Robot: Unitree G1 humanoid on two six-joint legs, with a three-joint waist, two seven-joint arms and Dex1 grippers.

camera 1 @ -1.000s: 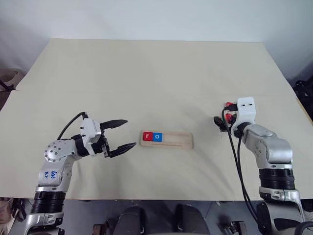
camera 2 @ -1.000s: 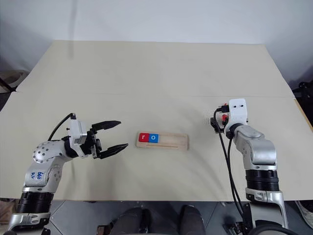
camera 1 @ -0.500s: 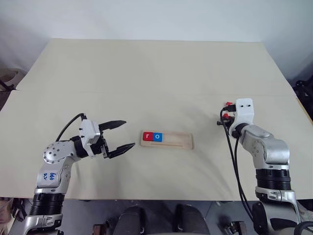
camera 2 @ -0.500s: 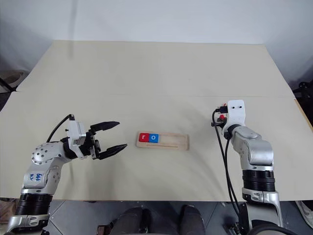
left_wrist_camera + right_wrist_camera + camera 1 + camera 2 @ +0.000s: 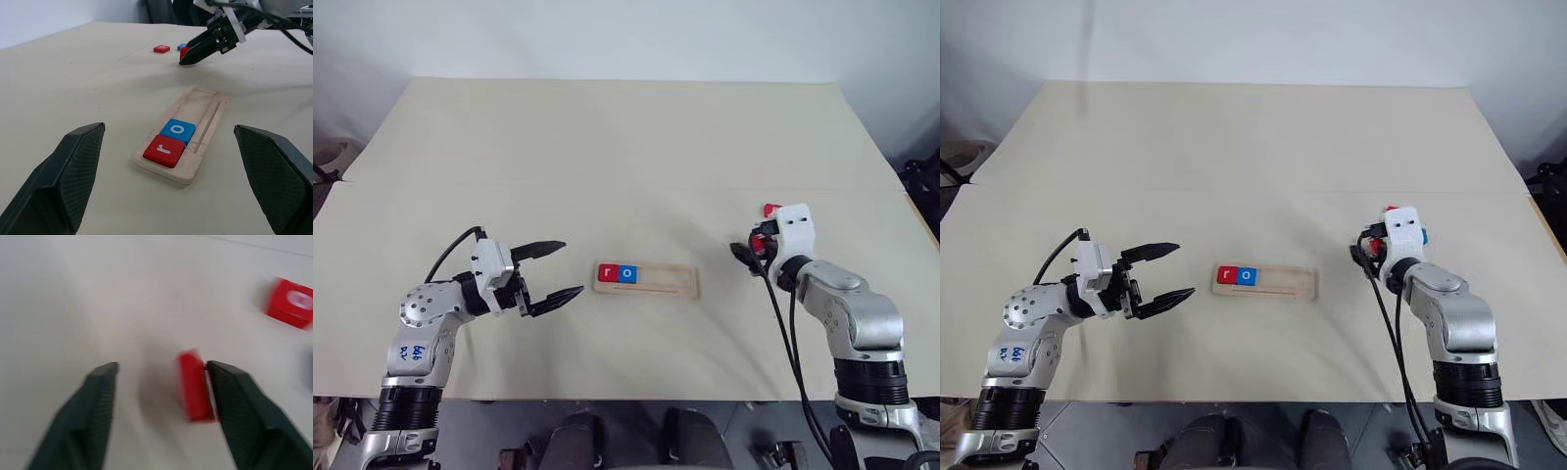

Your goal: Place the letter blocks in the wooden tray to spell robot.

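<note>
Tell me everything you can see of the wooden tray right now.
The wooden tray is a long, narrow strip of pale wood with rounded corners and a shallow lengthwise groove. It lies flat on the table between the two arms. A red r block and a blue o block sit touching at its left end; the rest is bare.

Pale wood tray [image 5: 203,128] on my cream table [image 5: 607,147]. In it: red block [image 5: 164,150], white "r"; blue block [image 5: 177,130], white "o". Loose blocks: red one [image 5: 194,386] at my right gripper [image 5: 161,396], another red [image 5: 161,49], one blue [image 5: 181,46]. Black textured fingers [image 5: 73,166]; white-and-silver arms.
</note>
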